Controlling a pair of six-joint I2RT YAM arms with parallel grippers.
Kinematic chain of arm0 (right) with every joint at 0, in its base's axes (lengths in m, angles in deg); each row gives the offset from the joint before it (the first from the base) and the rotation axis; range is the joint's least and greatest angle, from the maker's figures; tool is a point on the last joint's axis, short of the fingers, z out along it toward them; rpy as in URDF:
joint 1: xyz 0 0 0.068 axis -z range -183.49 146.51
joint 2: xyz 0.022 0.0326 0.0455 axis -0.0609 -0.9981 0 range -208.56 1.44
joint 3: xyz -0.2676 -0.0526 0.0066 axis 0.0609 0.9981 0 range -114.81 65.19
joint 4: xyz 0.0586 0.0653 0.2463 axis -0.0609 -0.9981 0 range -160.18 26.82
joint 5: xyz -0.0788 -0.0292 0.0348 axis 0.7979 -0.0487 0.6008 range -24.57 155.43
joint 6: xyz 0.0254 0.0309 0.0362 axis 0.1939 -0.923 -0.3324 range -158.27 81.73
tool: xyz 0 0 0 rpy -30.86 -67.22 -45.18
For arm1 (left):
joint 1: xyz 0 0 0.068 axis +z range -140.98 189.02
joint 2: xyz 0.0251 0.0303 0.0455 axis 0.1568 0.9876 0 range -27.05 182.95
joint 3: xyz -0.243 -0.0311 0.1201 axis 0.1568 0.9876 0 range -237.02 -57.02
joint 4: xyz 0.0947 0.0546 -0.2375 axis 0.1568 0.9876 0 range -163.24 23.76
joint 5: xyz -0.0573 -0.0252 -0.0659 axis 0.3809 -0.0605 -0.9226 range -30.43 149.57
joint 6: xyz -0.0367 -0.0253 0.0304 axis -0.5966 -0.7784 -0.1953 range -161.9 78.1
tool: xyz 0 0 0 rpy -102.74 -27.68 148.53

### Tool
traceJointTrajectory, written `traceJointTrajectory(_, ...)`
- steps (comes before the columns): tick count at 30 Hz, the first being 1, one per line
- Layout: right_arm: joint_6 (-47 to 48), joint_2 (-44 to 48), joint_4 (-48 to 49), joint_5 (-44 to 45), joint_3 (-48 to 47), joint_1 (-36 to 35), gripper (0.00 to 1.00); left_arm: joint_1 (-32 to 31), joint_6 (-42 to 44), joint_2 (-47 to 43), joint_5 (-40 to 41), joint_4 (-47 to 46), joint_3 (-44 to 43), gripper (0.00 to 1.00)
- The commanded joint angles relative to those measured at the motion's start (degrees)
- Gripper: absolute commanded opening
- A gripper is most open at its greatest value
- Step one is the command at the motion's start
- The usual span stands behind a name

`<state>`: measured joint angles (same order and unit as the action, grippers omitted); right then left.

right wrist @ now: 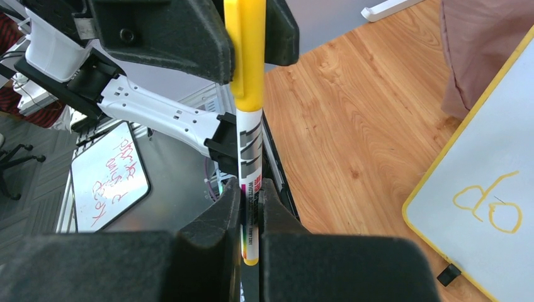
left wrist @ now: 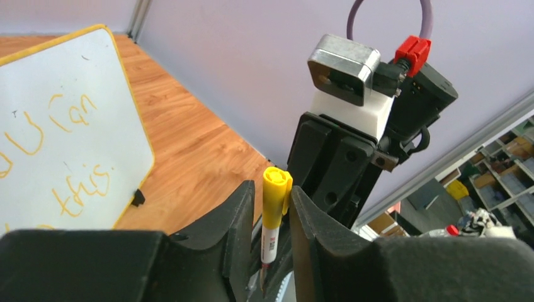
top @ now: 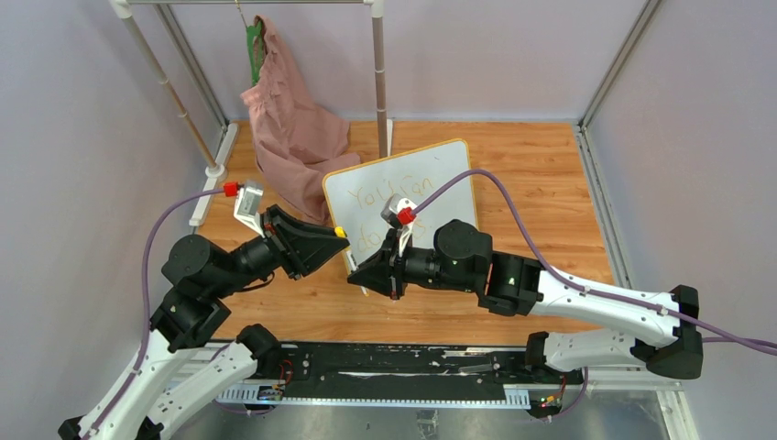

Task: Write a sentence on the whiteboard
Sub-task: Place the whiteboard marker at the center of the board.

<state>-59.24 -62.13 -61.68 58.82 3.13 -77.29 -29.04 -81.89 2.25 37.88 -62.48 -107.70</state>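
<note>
off the table past the left arm, a second board point(right wrist: 110, 173) with red scrawl, unreadable; right claw point(right wrist: 250, 192) clamped shut on the marker point(right wrist: 250, 138) at its low end, barrel print too small to read; left claw point(left wrist: 272, 191) jaws flank the yellow cap point(left wrist: 277, 189), sliver of gap on one side, can't tell if it's pinching; whiteboard point(top: 440, 158) stands mid-table just beyond both claws; bare wood of the table point(top: 541, 183) open to its right; sentence point(left wrist: 75, 116) in orange reads "You can do this."; pink cloth point(top: 289, 128) on the rack point(top: 379, 64) just beside the board's far-left corner
</note>
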Motion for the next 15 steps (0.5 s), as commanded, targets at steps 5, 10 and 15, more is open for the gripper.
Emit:
traceJointTrajectory(5,1.12,1.34,-0.53,-0.20,-0.03,0.42,0.00,-0.17,-0.20,-0.39,-0.09,-0.64,0.50,0.10)
traceJointTrajectory(10,1.22,1.27,-0.10,0.71,-0.45,0.45,0.00,-0.17,-1.02,-0.47,-2.32,-1.54,2.11,0.00)
traceJointTrajectory(15,1.91,1.44,-0.91,1.49,-0.84,0.44,0.00,-0.17,-0.74,-1.27,-2.12,-1.15,2.51,0.04)
